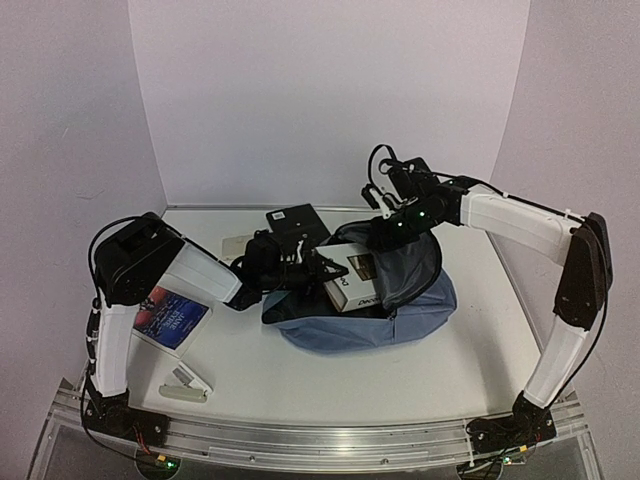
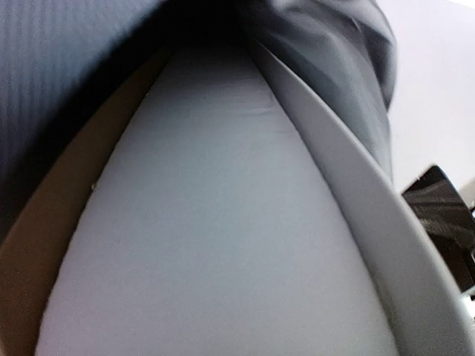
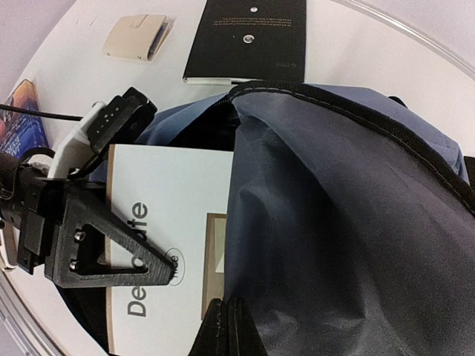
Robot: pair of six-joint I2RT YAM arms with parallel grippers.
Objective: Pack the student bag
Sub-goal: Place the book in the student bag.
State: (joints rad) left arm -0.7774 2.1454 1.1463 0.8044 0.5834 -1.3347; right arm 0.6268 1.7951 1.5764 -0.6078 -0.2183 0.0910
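the student bag (image 1: 400, 320) lies mid-table with its mouth facing left. the right gripper (image 3: 225, 326), fully closed, pinches the upper rim and lifts it so the dark lining gapes. a white box (image 1: 352, 278) sits tilted, partly inside that mouth. the left gripper (image 1: 318, 268) clamps it, jaws part-way apart around it. to do this well, the left arm should slide the box deep along the lower wall, and let go only once it rests inside. a black notebook (image 1: 295, 220) lies just behind.

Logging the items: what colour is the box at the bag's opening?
White box with dark lettering; clearest in right wrist view.
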